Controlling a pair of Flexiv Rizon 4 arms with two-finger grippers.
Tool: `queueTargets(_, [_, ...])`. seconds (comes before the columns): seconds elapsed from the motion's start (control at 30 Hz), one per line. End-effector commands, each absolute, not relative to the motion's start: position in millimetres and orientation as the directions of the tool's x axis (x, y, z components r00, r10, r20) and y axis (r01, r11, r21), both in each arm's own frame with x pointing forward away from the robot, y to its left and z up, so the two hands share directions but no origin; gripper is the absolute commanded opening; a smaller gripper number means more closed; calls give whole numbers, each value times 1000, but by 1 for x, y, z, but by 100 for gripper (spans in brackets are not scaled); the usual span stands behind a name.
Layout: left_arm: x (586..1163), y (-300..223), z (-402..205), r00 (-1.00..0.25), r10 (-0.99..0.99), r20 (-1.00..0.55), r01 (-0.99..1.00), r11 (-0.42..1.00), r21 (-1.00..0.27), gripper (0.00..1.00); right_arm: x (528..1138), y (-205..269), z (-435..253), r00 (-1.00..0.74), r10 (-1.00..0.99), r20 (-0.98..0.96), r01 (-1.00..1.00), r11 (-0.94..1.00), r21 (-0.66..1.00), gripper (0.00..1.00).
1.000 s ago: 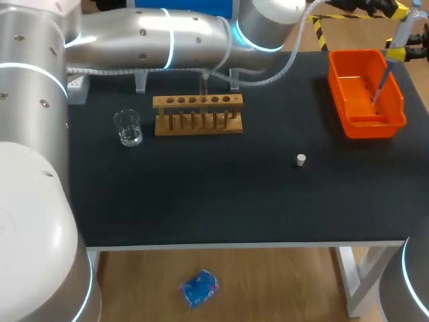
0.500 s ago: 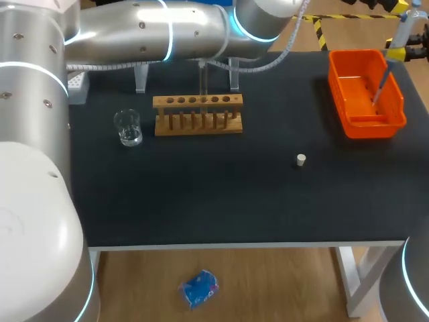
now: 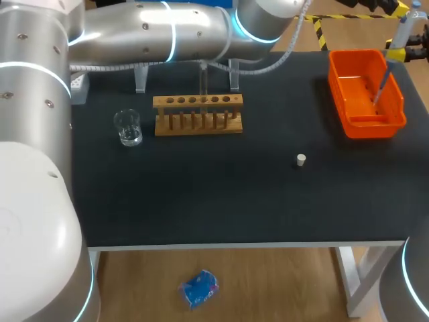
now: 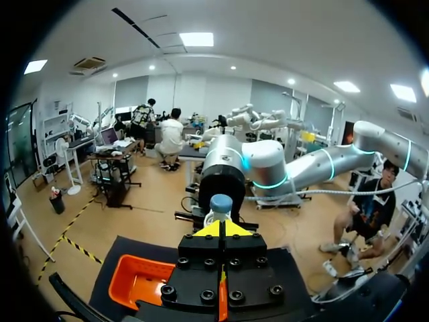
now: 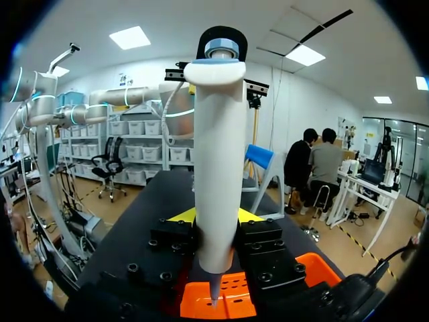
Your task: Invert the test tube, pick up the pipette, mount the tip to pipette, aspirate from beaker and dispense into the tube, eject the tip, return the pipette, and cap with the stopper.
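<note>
right pincer point(image 5: 216, 217) clamps the white plastic pipette point(image 5: 216, 134) upright, nozzle over the orange plastic bin point(image 5: 231, 303) beneath it; left pincer point(image 4: 221, 229), fingers together on nothing, sits just left of the pipette's blue button point(image 4: 221, 202); tip ejection looks to be the step in hand; next calls for a straight press on that button.

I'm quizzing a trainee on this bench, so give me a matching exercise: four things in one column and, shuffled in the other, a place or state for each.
1 beaker
2 stopper
3 pipette
4 rack

A held in the right gripper
B wooden, right of the beaker
C clear, left of the rack
D small, white, off on its own

Pairs: 1-C, 2-D, 3-A, 4-B
</note>
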State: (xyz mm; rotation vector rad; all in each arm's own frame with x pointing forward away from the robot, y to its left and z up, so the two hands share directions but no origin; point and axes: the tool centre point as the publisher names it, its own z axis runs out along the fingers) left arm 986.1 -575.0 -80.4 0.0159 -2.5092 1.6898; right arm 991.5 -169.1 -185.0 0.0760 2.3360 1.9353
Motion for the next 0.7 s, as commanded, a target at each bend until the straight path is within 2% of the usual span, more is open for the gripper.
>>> queueTargets(0.03, [987,-578,-86,-992,61,109,-78,376,-923,0,991,-169,-183,-993,107,-51,-31,189,981,0])
queueTargets(0.7, [985,-579,-107,-986,58,157,-125,368,-921,0,991,-169,-183,-993,107,-51,-31,189,981,0])
